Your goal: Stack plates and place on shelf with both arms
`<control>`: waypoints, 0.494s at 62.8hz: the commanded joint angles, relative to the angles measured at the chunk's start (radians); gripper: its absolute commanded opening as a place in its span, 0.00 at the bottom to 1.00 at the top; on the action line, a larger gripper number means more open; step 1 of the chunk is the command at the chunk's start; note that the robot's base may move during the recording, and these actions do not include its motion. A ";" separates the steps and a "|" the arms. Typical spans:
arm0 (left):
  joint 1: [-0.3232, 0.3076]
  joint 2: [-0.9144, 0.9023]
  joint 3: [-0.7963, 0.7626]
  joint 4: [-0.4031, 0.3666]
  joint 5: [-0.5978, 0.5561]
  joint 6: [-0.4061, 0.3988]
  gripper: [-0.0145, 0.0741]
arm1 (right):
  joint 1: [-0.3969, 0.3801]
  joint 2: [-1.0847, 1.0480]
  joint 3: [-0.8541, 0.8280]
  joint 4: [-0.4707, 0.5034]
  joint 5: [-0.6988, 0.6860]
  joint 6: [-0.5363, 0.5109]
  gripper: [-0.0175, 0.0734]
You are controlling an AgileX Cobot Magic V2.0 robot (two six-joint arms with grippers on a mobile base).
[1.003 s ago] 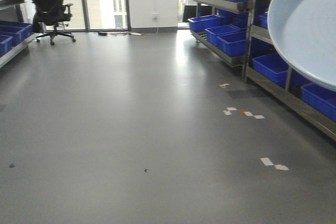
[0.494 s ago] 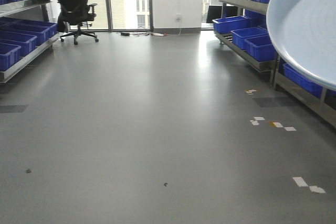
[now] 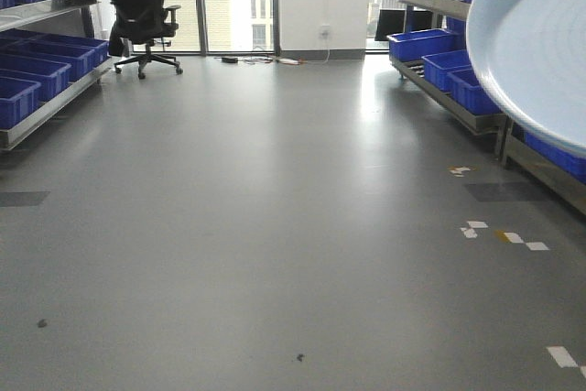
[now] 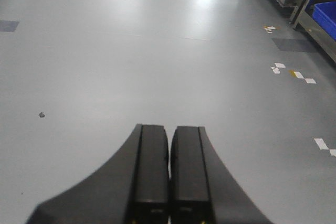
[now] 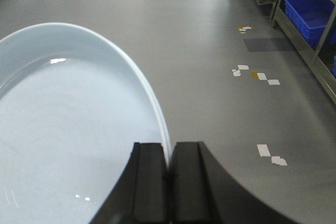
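Observation:
A pale bluish-white plate [image 3: 540, 43] hangs tilted at the upper right of the front view, cut off by the frame edge. In the right wrist view the same plate [image 5: 68, 129] fills the left side, and my right gripper [image 5: 169, 145] is shut on its rim. My left gripper [image 4: 169, 128] is shut with nothing between its fingers, held over bare grey floor. A metal shelf rack [image 3: 458, 109] with blue bins runs along the right. Another shelf rack [image 3: 41, 107] runs along the left.
A black office chair [image 3: 140, 8] stands far back left by the windows. Blue bins [image 3: 430, 45] fill the right rack. White and yellow tape marks [image 3: 499, 235] dot the floor at right. Cables [image 3: 265, 59] lie by the far wall.
The whole room has slid right and downward in the front view, as the base rolls forward and turns left. The plate keeps its place in the frame.

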 commanded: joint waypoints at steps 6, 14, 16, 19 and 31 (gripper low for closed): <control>-0.001 0.000 -0.028 -0.004 -0.080 -0.009 0.27 | -0.004 -0.003 -0.033 -0.004 -0.107 -0.005 0.25; -0.001 0.000 -0.028 -0.004 -0.080 -0.009 0.27 | -0.004 -0.003 -0.033 -0.004 -0.107 -0.005 0.25; -0.001 0.000 -0.028 -0.004 -0.080 -0.009 0.27 | -0.004 -0.003 -0.033 -0.004 -0.107 -0.005 0.25; -0.001 0.000 -0.028 -0.004 -0.080 -0.009 0.27 | -0.004 -0.003 -0.033 -0.004 -0.107 -0.005 0.25; -0.001 0.000 -0.028 -0.004 -0.080 -0.009 0.27 | -0.004 -0.003 -0.033 -0.004 -0.107 -0.005 0.25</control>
